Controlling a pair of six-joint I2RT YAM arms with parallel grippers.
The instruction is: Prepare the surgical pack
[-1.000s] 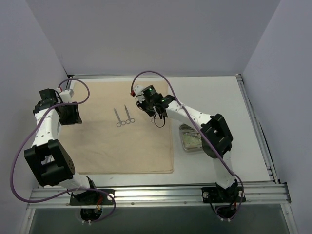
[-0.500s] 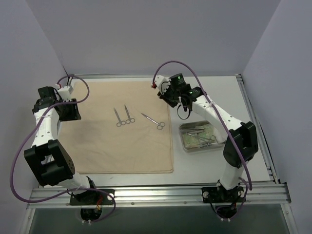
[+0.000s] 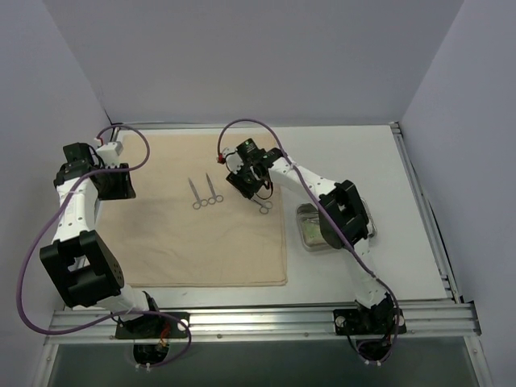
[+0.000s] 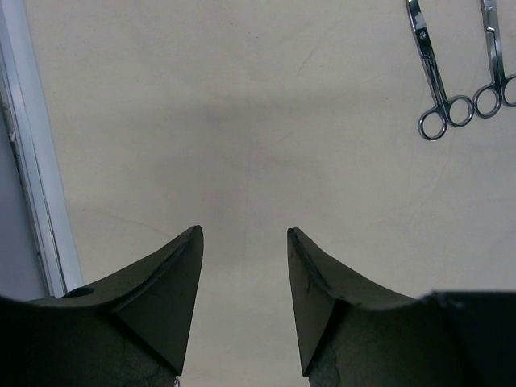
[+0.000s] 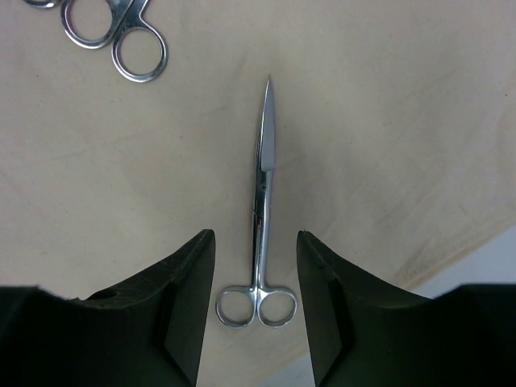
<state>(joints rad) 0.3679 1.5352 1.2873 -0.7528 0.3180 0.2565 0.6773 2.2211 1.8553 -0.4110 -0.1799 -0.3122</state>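
The large beige cloth [image 3: 201, 242] lies spread flat on the left half of the white surface [image 3: 363, 153]. Two pairs of steel scissors [image 3: 196, 194] [image 3: 212, 190] lie side by side near its middle, their ring handles toward the near side. A third pair of scissors lies on the cloth close to its right edge. The right jaws hang over it, standing open with one finger on each side of its shank and touching neither side. The left jaws are also apart, over bare cloth near the left edge, holding nothing. The steel tray [image 3: 305, 242] sits on the surface just right of the cloth, mostly hidden by the right arm [image 3: 347, 214].
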